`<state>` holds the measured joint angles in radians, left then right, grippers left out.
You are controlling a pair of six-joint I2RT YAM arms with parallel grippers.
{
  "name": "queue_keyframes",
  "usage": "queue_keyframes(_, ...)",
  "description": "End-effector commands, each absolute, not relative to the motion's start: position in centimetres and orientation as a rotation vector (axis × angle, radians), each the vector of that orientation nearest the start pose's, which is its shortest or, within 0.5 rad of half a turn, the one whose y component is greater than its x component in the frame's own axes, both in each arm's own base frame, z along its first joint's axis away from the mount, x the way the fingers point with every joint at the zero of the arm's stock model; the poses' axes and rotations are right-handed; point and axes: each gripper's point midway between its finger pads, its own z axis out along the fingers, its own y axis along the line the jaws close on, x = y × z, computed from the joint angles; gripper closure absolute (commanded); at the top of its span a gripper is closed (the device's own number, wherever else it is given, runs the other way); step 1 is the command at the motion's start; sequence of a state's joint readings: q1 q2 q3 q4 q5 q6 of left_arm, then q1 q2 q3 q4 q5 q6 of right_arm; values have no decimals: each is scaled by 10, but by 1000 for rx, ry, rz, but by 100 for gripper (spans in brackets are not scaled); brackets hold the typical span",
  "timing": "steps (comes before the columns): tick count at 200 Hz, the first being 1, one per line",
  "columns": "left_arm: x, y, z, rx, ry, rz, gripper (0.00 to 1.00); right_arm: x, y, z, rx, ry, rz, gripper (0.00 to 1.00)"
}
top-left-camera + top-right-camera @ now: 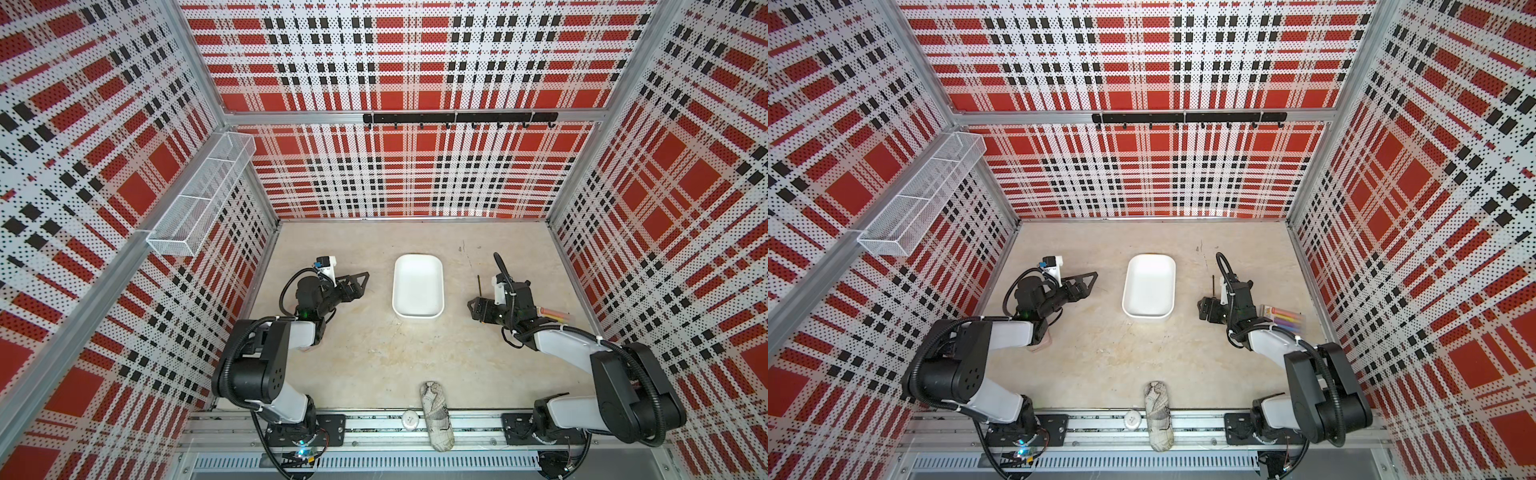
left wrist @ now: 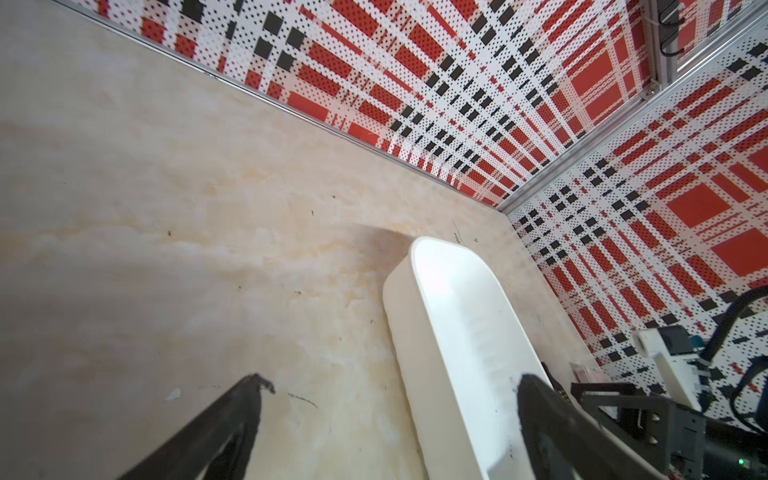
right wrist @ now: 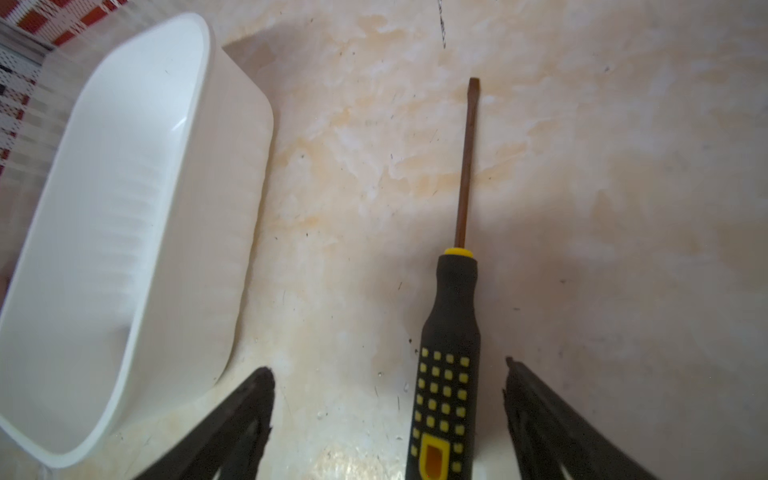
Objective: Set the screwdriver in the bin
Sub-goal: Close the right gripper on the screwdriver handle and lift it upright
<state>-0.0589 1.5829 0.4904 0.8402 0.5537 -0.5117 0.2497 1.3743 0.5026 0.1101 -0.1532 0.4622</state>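
Note:
The screwdriver (image 3: pixel 451 353) lies flat on the table to the right of the bin (image 1: pixel 417 286), with its black and yellow handle toward my right arm. Only its thin shaft (image 1: pixel 478 284) shows in both top views. My right gripper (image 3: pixel 387 368) is low over the handle and open; the handle lies between the jaws, nearer one of them, with a gap on each side. The white bin (image 3: pixel 104 249) stands empty at mid-table (image 1: pixel 1148 286). My left gripper (image 2: pixel 392 380) hangs open and empty just left of the bin (image 2: pixel 457 324), also seen from above (image 1: pixel 361 279).
A pack of coloured pens (image 1: pixel 1283 318) lies to the right of my right wrist near the right wall. A paper-wrapped bundle (image 1: pixel 436 415) and a small white disc (image 1: pixel 410 419) sit at the front edge. A wire-mesh basket (image 1: pixel 199 195) hangs on the left wall, a hook rail (image 1: pixel 459 118) on the back wall.

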Motion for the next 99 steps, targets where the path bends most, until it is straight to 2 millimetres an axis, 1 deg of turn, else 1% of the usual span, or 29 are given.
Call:
queue_keyframes(1, 396, -125, 132, 7, 1896, -973, 2, 330, 107, 44, 206, 2426, 448, 15)
queue_keyframes(25, 397, -125, 131, 1, 1905, -966, 2, 330, 104, 38, 213, 2451, 405, 18)
queue_keyframes(48, 398, -127, 130, 13, 1917, -971, 2, 331, 102, 35, 211, 2469, 361, 24)
queue_keyframes(99, 398, -128, 125, 16, 1937, -961, 2, 335, 101, 31, 200, 2489, 322, 52)
